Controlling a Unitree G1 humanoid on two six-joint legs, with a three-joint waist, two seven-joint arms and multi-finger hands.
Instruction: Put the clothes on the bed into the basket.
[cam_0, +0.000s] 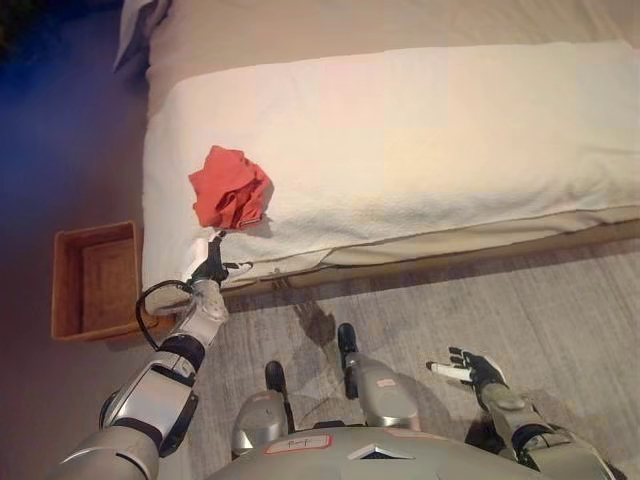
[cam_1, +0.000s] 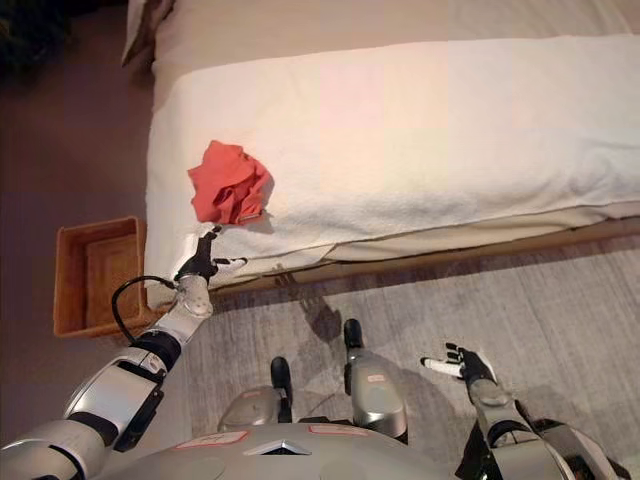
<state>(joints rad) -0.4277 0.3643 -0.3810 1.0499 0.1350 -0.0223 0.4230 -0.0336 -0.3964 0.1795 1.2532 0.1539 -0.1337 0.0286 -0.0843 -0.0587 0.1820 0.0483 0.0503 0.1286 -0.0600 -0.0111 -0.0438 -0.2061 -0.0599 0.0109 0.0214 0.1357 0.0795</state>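
Observation:
A crumpled red garment (cam_0: 230, 187) lies near the front left corner of the bed (cam_0: 420, 140), on its cream cover. My left hand (cam_0: 210, 262) reaches up at the bed's front edge just below the garment, fingers straight and open, a fingertip close to the cloth but holding nothing. A brown wicker basket (cam_0: 95, 281) stands on the floor left of the bed corner, empty. My right hand (cam_0: 472, 369) hangs open over the floor at the lower right, idle.
A fold of bedding hangs over the bed's left side. Grey carpet (cam_0: 450, 300) runs along the bed's front.

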